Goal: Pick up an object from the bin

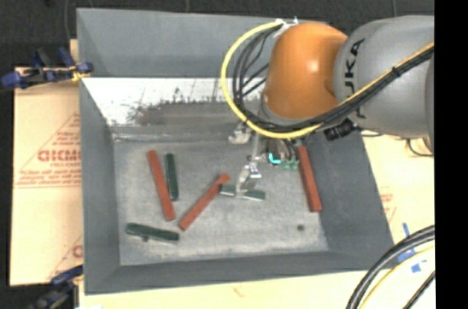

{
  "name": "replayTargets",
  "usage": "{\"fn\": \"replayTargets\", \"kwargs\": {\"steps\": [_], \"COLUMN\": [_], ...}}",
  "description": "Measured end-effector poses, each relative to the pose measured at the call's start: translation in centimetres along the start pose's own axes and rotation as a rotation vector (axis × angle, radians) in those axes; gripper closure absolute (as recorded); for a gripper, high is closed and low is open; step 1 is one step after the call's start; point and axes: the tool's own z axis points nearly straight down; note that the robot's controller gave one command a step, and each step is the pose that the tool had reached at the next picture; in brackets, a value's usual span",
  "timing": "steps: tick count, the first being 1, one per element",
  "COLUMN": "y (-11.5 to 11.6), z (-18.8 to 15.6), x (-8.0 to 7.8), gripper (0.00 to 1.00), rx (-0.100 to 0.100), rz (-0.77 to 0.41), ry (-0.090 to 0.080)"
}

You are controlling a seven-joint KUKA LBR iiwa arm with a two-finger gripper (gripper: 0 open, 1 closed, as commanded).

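While the gripper (252,180) hangs over the dark green stick (240,191) in the middle of the bin (99,176), and I cannot tell if its grip is open or shut, it could catch the red stick (201,203) just beside at 8 o'clock too; I count three red sticks, three green.

A short dark green bar (241,192) lies flat on the floor of the bin (95,154), near its middle and running roughly left to right. Its left end meets the upper tip of a longer red bar (201,203), which lies diagonally.
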Motion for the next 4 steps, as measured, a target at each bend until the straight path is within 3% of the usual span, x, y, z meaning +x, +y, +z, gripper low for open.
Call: {"fn": "replayTargets", "kwargs": {"steps": [1,2,3,4], "y": [0.0,0.3,0.3,1.2], "z": [-0.5,9.8,9.8,-2.1], "x": [-0.2,-1.5,-1.5,-1.3], "gripper": [0.00,1.00,1.00,1.00], "rx": [0.000,-0.002,-0.002,0.000], "rz": [0.001,0.081,0.081,0.122], "ry": [-0.008,-0.011,-0.011,-0.008]}}
